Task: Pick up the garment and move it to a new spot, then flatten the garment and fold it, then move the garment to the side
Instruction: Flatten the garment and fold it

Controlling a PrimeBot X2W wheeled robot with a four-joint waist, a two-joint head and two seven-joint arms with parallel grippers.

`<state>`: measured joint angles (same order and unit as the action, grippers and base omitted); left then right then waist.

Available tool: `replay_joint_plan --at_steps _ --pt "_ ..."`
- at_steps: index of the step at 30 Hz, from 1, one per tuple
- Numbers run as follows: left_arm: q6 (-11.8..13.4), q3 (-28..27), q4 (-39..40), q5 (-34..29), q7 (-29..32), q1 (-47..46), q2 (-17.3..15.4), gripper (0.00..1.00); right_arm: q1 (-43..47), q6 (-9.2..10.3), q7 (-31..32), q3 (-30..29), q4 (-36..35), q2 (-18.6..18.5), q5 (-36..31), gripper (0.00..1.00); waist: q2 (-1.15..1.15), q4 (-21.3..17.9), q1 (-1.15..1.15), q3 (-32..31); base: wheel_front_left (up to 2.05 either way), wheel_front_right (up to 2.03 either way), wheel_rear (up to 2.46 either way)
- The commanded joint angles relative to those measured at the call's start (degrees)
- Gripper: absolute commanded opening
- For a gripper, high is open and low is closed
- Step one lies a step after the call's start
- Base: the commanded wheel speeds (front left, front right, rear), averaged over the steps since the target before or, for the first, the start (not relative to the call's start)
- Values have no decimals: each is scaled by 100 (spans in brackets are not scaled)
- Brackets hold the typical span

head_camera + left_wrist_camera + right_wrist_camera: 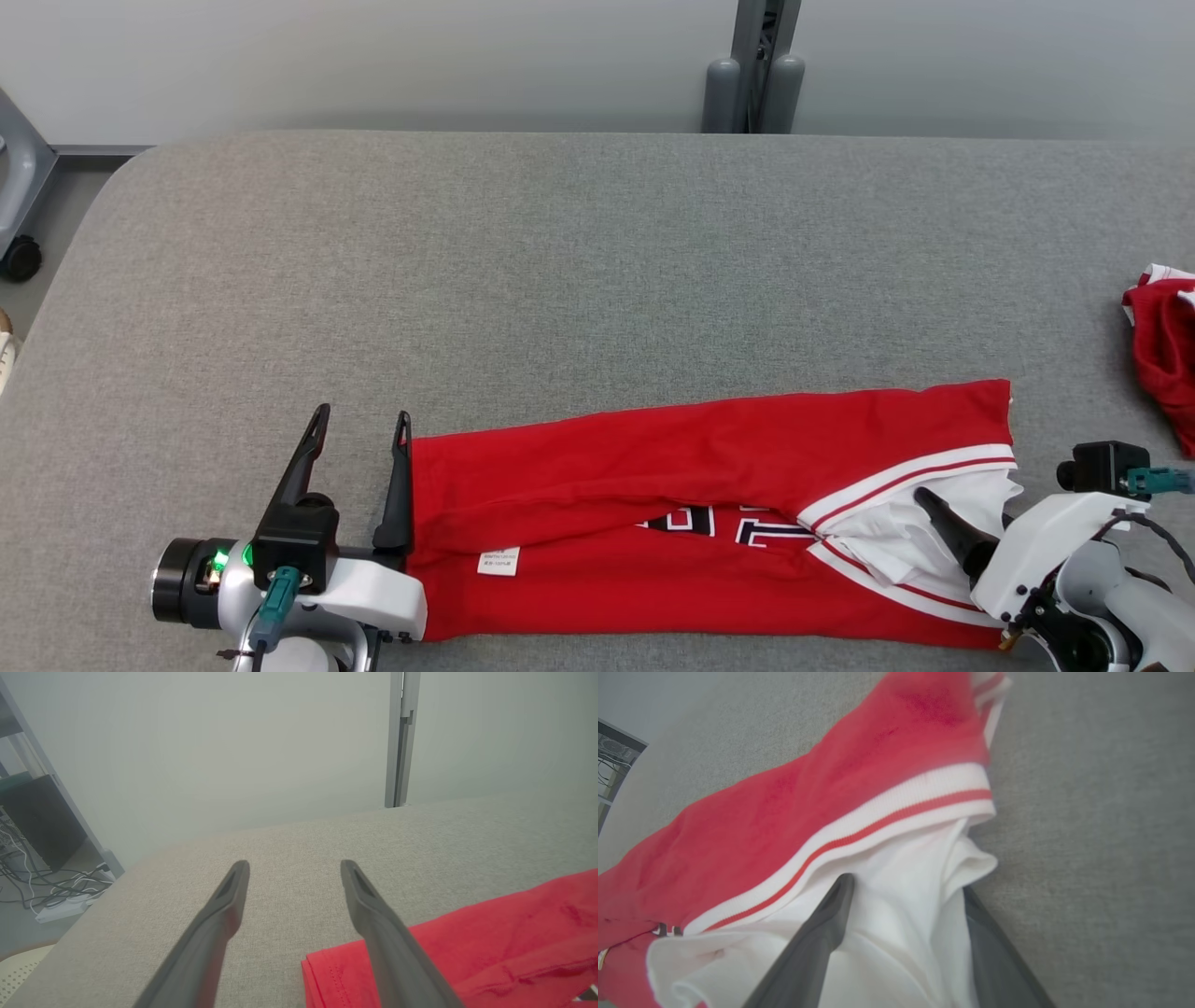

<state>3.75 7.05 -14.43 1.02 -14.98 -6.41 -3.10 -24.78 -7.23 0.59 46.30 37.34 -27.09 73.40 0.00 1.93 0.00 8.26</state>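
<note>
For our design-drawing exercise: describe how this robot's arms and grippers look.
Left gripper and right gripper each have two long, dark, tapering fingers on a white wrist shell with a black box and teal plug. A green light glows on the left arm's black joint; a black cable loops by the right wrist.

On the red garment (672,457) before me, dark white-edged block letters (738,525) show partly from under a fold; no letter reads clearly. Its small white tag (498,560) carries print too small to read.
</note>
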Motion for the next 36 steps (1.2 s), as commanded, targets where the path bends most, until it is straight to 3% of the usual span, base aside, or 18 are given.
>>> replay_joint_plan --at_steps 1,7,8,9,10,12,36 --pt "35 6 -3 -10 -23 -94 -15 100 98 -47 104 290 -1 325 85 100 0 20 0 8 0 0 0" --pt "63 35 -2 41 -23 -99 -8 100 -56 -47 32 530 45 373 230 100 0 70 0 22 0 0 0" --pt "73 40 -7 39 -23 -99 -6 100 -72 -47 32 573 60 372 259 87 0 80 0 22 0 0 0" --pt "81 46 -9 42 -23 -100 -5 100 -90 -47 27 613 73 360 295 54 0 88 0 24 0 0 0" --pt "88 52 -12 44 -23 -102 -4 100 -103 -47 10 655 92 343 318 32 0 96 0 25 0 0 0" --pt "96 60 -17 57 -23 -101 -3 100 -137 -46 -58 717 157 303 364 0 0 108 0 19 0 0 0" --pt "186 103 -51 143 -23 83 8 100 -1008 -7 -379 1319 1335 -658 126 0 0 -1 0 -208 0 0 0"
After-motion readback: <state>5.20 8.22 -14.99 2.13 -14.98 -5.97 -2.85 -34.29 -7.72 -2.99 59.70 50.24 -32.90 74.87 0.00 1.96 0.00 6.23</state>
